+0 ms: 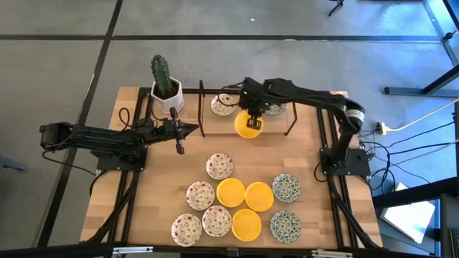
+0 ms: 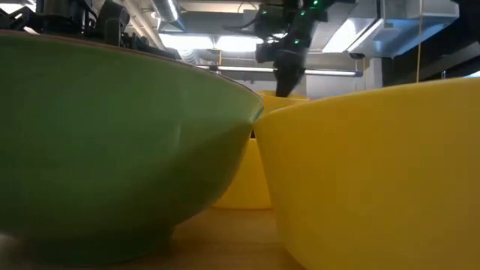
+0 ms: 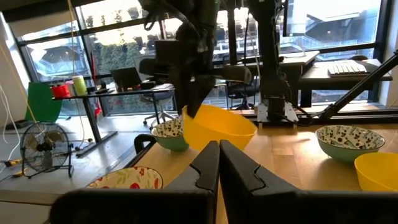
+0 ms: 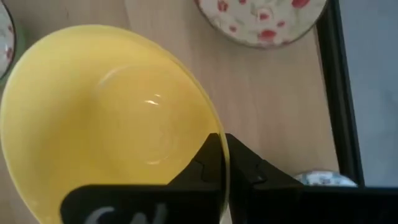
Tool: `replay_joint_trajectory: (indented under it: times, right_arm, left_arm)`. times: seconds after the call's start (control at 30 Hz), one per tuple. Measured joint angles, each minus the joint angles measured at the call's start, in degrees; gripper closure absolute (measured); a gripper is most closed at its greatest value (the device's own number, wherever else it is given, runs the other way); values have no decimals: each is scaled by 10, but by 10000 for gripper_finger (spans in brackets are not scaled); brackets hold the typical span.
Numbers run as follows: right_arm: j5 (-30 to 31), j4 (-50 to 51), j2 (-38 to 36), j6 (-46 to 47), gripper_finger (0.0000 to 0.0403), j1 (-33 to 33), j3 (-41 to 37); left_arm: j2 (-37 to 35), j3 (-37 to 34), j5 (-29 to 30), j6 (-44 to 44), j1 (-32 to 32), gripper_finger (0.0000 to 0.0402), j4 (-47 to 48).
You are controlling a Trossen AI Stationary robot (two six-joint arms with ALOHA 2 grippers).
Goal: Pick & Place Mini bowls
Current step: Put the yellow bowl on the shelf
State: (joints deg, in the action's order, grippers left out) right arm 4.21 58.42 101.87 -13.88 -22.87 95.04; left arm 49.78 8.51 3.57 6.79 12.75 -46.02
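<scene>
Holding a yellow bowl (image 1: 248, 125) by its rim, the right gripper (image 1: 250, 112) hangs over the far part of the counter (image 1: 323, 208), near twelve o'clock in the high view; its jaws are clamped on the rim with the wall pinched between them, clearly visible in the right wrist view. The bowl appears to be off the wood, tilted in the left wrist view, which suggests a carry in progress toward or within the black frame (image 1: 201, 107) where a red-speckled bowl (image 1: 221, 105) already sits at about eleven o'clock from it. The left gripper (image 1: 188, 128) waits at nine o'clock, jaws together and empty, beside the cactus pot (image 1: 165, 90). Remaining mini bowls (image 1: 233, 202) cluster at six o'clock, well apart from both arms. A rim pinch probably suits these shallow shapes.
</scene>
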Motion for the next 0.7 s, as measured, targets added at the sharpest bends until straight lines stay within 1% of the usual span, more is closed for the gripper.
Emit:
replay_joint_trajectory:
  times: [0.17,0.4,0.7]
  right_arm:
    - [1,9,47,-12,398,-15,8]
    - [1,13,67,-15,397,-40,9]
    - [1,-4,65,-13,396,-52,10]
  left_arm:
    - [0,0,0,0,0,397,0]
    - [0,0,0,0,0,394,0]
    - [0,0,0,0,0,395,0]
